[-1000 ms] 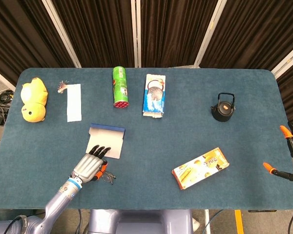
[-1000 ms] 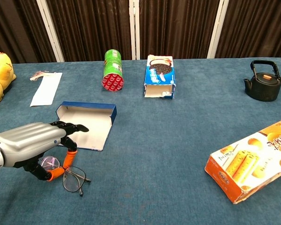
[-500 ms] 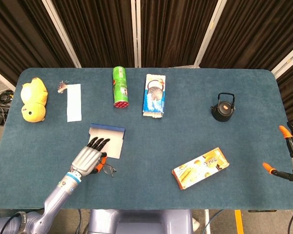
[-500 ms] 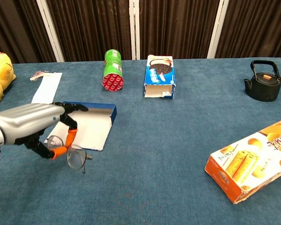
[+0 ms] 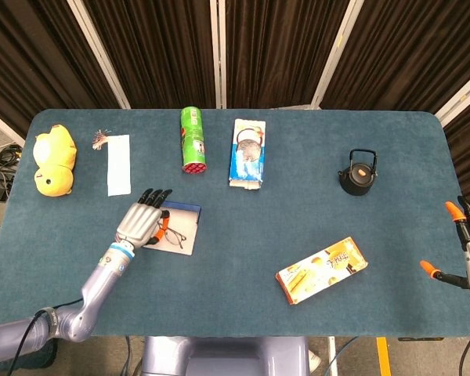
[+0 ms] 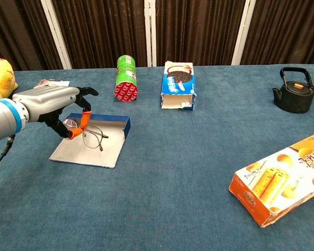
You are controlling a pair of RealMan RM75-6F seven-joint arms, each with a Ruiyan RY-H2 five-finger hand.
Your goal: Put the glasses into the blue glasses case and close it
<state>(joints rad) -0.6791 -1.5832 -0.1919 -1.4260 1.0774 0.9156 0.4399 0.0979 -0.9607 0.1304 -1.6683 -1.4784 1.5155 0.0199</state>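
The blue glasses case [image 6: 81, 156] lies open on the table at the left, its pale inside facing up and its blue wall on the far side. My left hand [image 6: 51, 106] pinches the wire-framed glasses [image 6: 92, 136] between orange fingertips and holds them just over the open case. From the head view, the left hand [image 5: 144, 220] covers the left part of the case [image 5: 187, 211], and the glasses [image 5: 175, 238] show over its inside. My right hand [image 5: 468, 252] hangs at the table's right edge with its fingers apart and nothing in it.
A green can [image 5: 193, 139] and a cookie box [image 5: 247, 152] lie behind the case. A white strip [image 5: 119, 164] and a yellow plush toy [image 5: 53, 159] sit far left. A black kettle [image 5: 357, 172] and an orange snack box [image 5: 322, 270] are on the right.
My left hand lifted the glasses off the table near the front edge and carried them away from me, so they now hang over the open case. The right hand barely moved.
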